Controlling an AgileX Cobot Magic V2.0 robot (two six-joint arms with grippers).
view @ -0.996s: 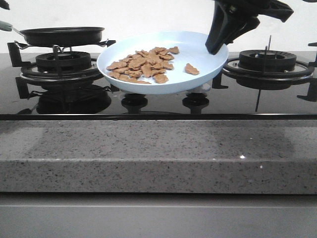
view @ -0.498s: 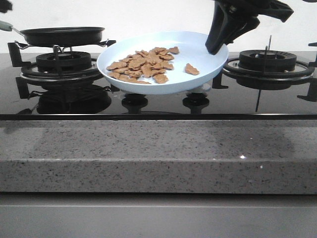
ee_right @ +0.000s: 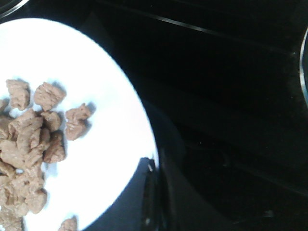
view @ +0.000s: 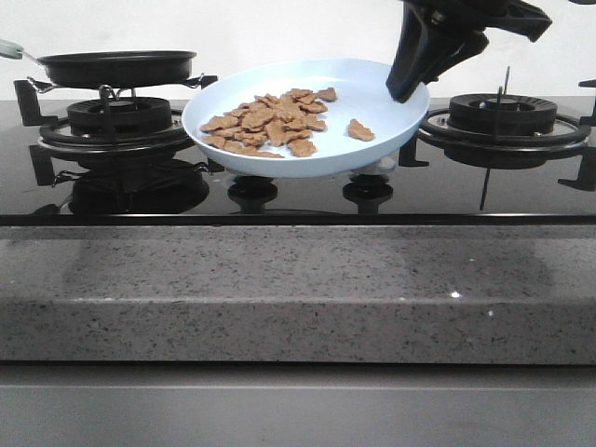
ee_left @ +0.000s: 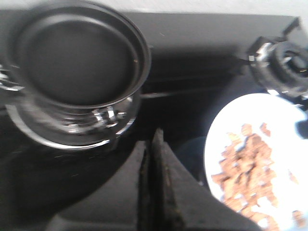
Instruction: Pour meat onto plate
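Observation:
The pale-blue plate (view: 377, 98) hangs tilted above the middle of the stove, its right rim pinched by my right gripper (view: 408, 91). The meat (view: 270, 121) lies on it in a loose light-brown pile, with one piece apart to the right. In the right wrist view the gripper (ee_right: 153, 166) is shut on the edge of the plate (ee_right: 110, 72), with the meat (ee_right: 29, 139) beside it. My left gripper (ee_left: 151, 137) is shut and empty above the dark stove top, between the empty black frying pan (ee_left: 77, 57) and the plate (ee_left: 269, 115). It is out of the front view.
The frying pan (view: 116, 67) sits on the left burner (view: 116, 116), its pale handle (view: 9, 47) pointing left. The right burner (view: 503, 112) stands bare. Two stove knobs (view: 253, 191) lie under the plate. A speckled grey counter edge (view: 298, 289) runs along the front.
The dark tip of my left arm at the front view's top left corner has moved out of sight. The plate, the meat and my right gripper have not moved.

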